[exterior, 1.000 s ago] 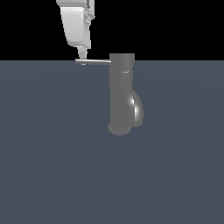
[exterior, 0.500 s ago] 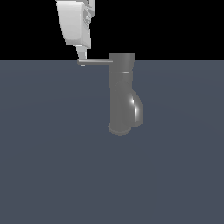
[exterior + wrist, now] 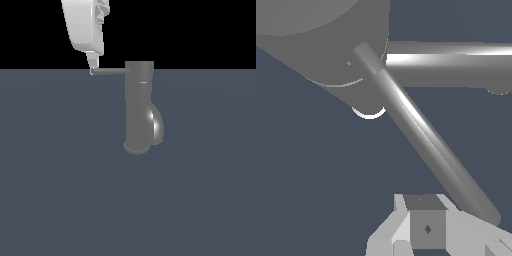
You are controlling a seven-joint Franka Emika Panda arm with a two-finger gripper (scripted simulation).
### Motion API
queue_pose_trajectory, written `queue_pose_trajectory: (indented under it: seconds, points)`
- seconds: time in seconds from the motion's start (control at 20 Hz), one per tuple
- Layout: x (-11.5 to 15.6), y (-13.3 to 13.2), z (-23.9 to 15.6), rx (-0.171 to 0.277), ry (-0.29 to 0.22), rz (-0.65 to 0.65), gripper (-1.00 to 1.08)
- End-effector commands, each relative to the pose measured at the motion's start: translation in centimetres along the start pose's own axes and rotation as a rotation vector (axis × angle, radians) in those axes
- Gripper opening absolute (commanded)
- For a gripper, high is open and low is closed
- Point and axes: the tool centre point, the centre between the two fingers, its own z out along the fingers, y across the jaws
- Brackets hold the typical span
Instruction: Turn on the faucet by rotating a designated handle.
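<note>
- The tabletop [image 3: 55,190] is a flat dark grey-blue surface filling the lower part of the exterior view; nothing else sits on it that we can see.
- The faucet [image 3: 138,107] stands upright near the middle of the tabletop, base flange down, spout bulging toward the exterior view's right, wider cap on top.
- Our hand [image 3: 92,70] hangs down from the top of the exterior view, well to the exterior view's left of the faucet body, tip right at the lever's free end.
- The handle [image 3: 111,71] is a thin straight lever jutting from the cap toward the exterior view's left, roughly level.
- In the wrist view the handle [image 3: 428,145] runs diagonally from the cap to the finger [image 3: 426,227], its end just beside it, looks touching.
- Hand state: we cannot tell how far open it is; only one finger block shows and nothing is clamped, seems set up as a push, not a grasp.
- Risk: contact is at the very tip, so as the lever swings on its arc we could slide off the end and lose the push.
- Risk: pressing down instead of sideways would jam against the lever with no rotation.
- Risk: a straight-line push won't follow the arc, so the finger could skate along the glossy lever.
</note>
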Motion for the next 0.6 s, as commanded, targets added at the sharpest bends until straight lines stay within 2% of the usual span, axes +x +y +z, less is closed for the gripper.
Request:
queue_pose_trajectory:
  seconds: [0.0, 0.55]
  points:
    - [1.0, 0.7, 0.0, -0.002, 0.001, 0.007, -1.0]
    - [4.4, 3.9, 0.0, -0.004, 0.001, 0.006, -1.0]
